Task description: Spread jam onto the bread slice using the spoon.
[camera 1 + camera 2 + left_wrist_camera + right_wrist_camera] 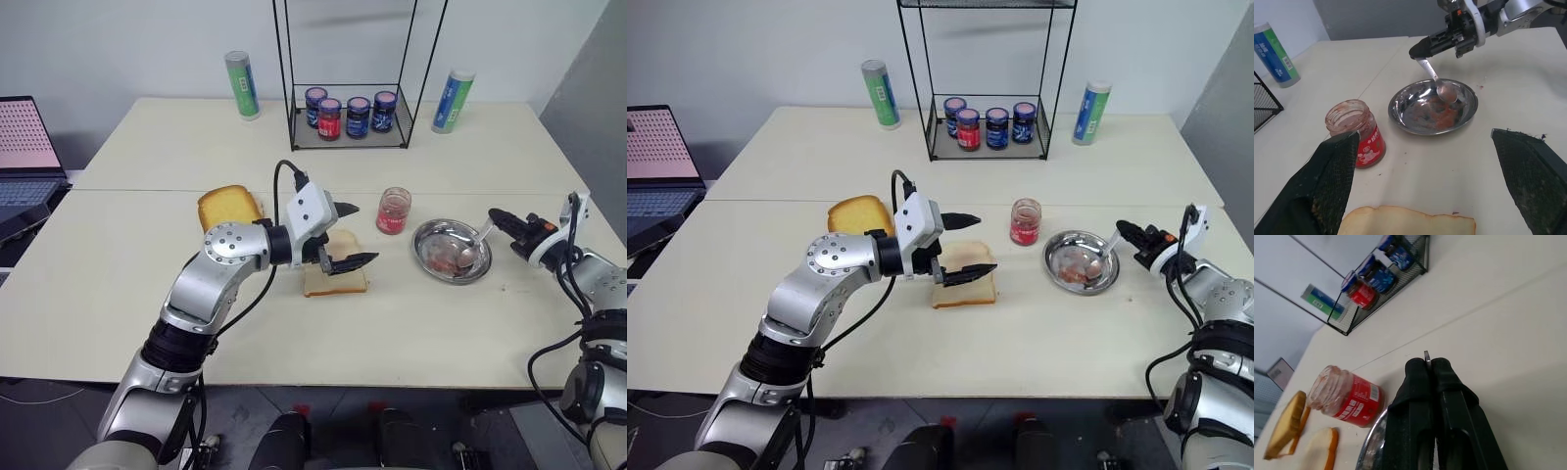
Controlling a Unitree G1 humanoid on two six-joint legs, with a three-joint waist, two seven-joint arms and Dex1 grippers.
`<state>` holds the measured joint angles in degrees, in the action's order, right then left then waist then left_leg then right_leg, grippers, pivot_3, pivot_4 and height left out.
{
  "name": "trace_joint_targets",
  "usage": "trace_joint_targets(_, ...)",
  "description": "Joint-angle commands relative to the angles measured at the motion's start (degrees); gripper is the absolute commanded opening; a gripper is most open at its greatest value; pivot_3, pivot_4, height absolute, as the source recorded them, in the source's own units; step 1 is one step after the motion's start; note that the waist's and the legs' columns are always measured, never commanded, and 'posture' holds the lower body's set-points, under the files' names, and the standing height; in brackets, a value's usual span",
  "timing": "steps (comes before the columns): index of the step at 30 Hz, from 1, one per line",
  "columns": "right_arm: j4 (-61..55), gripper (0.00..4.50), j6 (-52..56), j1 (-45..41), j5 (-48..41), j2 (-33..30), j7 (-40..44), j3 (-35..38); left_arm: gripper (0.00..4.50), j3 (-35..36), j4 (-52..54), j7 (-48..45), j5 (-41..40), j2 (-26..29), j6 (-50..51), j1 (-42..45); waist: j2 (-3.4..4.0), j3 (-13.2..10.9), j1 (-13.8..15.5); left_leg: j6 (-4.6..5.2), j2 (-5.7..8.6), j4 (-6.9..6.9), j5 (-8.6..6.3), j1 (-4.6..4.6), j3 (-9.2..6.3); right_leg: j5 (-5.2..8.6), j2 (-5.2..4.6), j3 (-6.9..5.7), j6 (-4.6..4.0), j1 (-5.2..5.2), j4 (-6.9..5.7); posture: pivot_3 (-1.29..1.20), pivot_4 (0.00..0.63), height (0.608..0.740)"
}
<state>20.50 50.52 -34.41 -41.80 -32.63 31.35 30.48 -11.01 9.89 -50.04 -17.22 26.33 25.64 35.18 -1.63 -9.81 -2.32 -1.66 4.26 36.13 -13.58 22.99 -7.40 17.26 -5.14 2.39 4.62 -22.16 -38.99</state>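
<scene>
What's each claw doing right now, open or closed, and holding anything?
Left claw: open, holding nothing, hovering over the bread slice.
Right claw: closed on the spoon handle, with the bowl in the steel dish.

wire rack top middle, four jars inside | two tubes beside it | toast middle | laptop far left | steel dish right of middle

spoon: shiny metal | dish: glossy steel | jar: clear glass
</scene>
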Motion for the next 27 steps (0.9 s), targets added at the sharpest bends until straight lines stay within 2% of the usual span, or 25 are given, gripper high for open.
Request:
trace_joint_targets(1,-14.4,0.03,0.8,0.6,-2.2,1.9,-6.0,0.3,4.50,2.2,1.2,0.3,-1.3,0.0,-0.3,0.3,0.00,0.0,0.0,0.00,0.00,0.00,0.00,0.00,-0.01,0.00,0.00,-0.01,0.00,0.00,0.00,0.00,0.150,0.740)
trace_joint_targets(5,-21.9,0.03,-0.9,-2.1,0.1,4.4,-11.2,-2.9,4.50,5.6,1.2,3.0,-2.6,-0.4,0.8,-0.5,0.00,0.0,0.1,-0.01,0.02,0.01,0.00,0.00,-0.03,0.00,-0.01,-0.02,0.00,0.00,0.01,0.00,0.150,0.740)
trace_joint_targets(9,-23.5,0.03,-3.4,-6.2,2.0,6.1,-14.2,-5.8,4.50,8.4,2.1,5.1,-3.7,-0.5,2.1,-2.2,0.02,0.0,-0.1,-0.01,0.01,-0.01,0.00,0.00,-0.03,0.00,0.00,0.01,0.00,-0.07,-0.03,0.00,0.150,0.740)
trace_joint_targets(17,-13.6,0.03,-14.5,-17.7,9.6,11.6,-15.1,-13.5,4.50,9.6,6.8,7.8,-4.2,-0.4,3.1,-7.6,0.02,0.0,-0.4,-0.06,0.03,-0.03,0.03,0.01,-0.05,0.00,-0.01,-0.01,0.00,-0.08,-0.02,0.00,0.150,0.740)
trace_joint_targets(27,-4.3,0.03,-23.9,-19.1,16.0,14.6,-10.3,-19.5,4.50,10.1,9.9,10.9,-4.0,0.0,4.0,-9.5,0.02,0.0,-0.4,-0.07,0.03,-0.03,0.04,0.01,-0.02,0.00,-0.02,0.00,-0.01,-0.11,-0.02,0.00,0.150,0.740)
